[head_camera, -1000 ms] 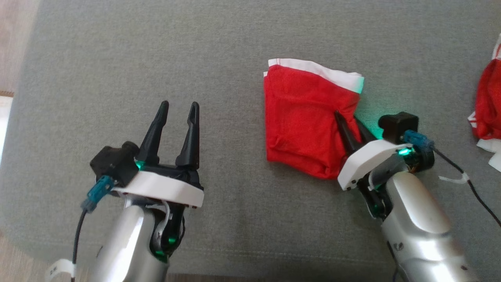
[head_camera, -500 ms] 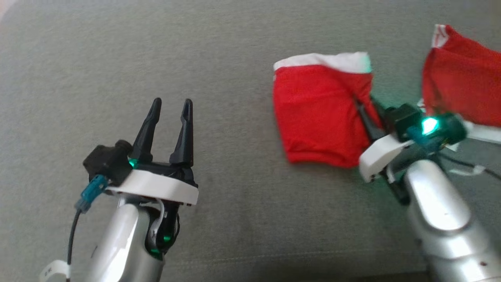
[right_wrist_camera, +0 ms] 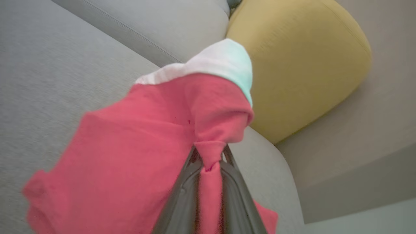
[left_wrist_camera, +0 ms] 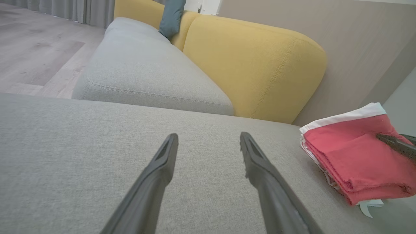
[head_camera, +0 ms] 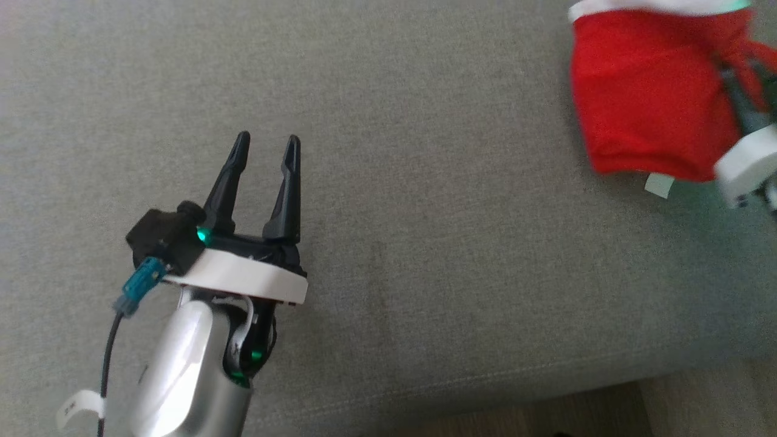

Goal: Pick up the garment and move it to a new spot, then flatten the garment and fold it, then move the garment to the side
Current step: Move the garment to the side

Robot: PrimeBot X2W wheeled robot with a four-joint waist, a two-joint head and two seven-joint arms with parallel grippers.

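On the grey seat cushion (head_camera: 388,200), wide and flat, with the yellow backrest (left_wrist_camera: 253,65) behind it. The garment (head_camera: 643,97) is red with a white band, folded into a thick stack. It sits at the far right of the cushion in the head view, near the edge of frame and blurred.

Risks, as a judgement:
- The grip is on one bunched fold at the garment's right edge, not the whole stack. The lower layers could slide off and the fold could open when it is carried or dragged.
- The thin pinch of cloth could slip out from between the fingers.
- I can't tell if the bulk is off the cushion. In the left wrist view it looks to be resting there, so friction on the fabric could pull the layers apart.

The right arm reaches in from the garment's right side, wrist low. The right end effector (right_wrist_camera: 209,152) is narrow and clamped on a twist of red cloth that runs down between the two fingers.

The left arm is parked at lower left of the head view, well apart from the garment. The left end effector (head_camera: 265,142) is wide and holds nothing. Its fingers point up the view, above bare cushion.

A small white tag (head_camera: 658,184) sticks out at the garment's lower edge.
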